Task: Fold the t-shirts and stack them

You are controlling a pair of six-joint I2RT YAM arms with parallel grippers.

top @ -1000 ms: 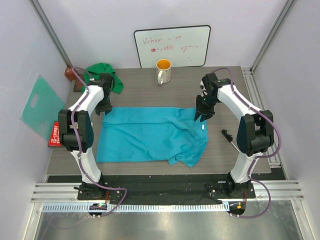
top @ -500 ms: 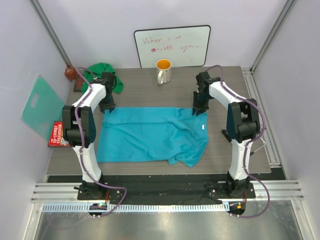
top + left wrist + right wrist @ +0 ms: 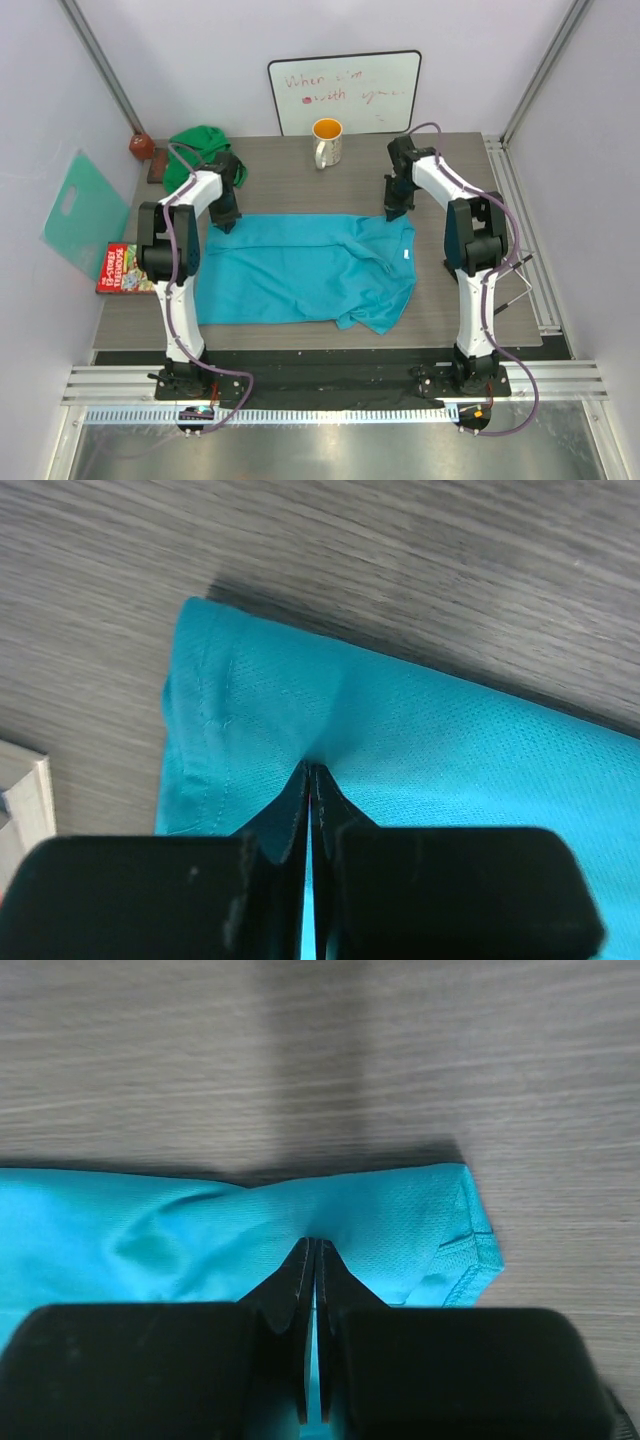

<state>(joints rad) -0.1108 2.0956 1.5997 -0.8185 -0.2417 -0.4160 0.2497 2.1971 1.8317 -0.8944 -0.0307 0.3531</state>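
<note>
Presently the left gripper (image 3: 309, 776) and right gripper (image 3: 312, 1252) are each clamped on a far corner of the turquoise t-shirt (image 3: 300, 268), which is spread flat on the table (image 3: 290, 185). The green t-shirt (image 3: 203, 146) lies bunched at the far left corner.

**Hidden, cropped, unreadable**
The left arm (image 3: 196, 192) covers part of the green t-shirt (image 3: 198, 142) at the far left corner of the counter (image 3: 300, 175); the whiteboard (image 3: 345, 92) writing is too faint to read; the turquoise t-shirt (image 3: 430, 740) runs off-frame under the blurred left claw (image 3: 309, 775) and right claw (image 3: 311, 1250).
</note>
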